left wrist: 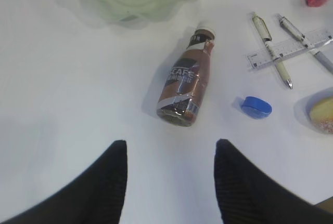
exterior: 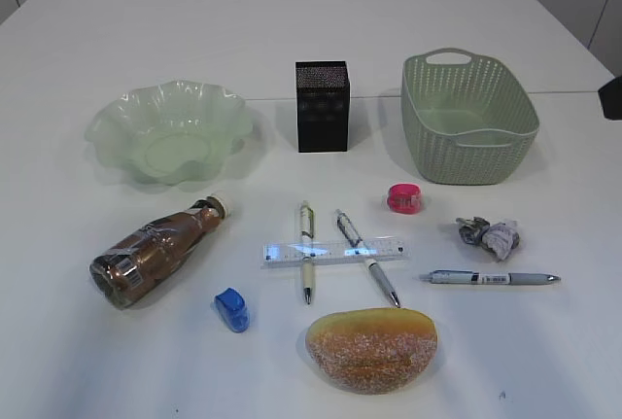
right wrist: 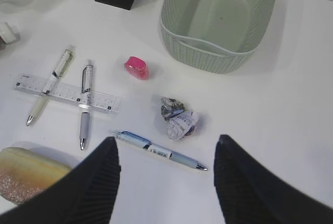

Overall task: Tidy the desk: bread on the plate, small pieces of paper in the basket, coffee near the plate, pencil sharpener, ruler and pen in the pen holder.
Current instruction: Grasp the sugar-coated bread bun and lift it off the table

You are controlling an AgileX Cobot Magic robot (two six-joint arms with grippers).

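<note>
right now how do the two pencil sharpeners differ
Colour: the pink sharpener is bright pink, the blue sharpener is blue. Place: the pink one lies right of the pens, in front of the basket; the blue one lies left of the bread, near the base of the fallen coffee bottle. Both are small, lie loose on the desk, and neither is in the pen holder.

Both grippers just hang there with jaws spread apart, holding nothing: left gripper, right gripper, bottom of frame.
</note>
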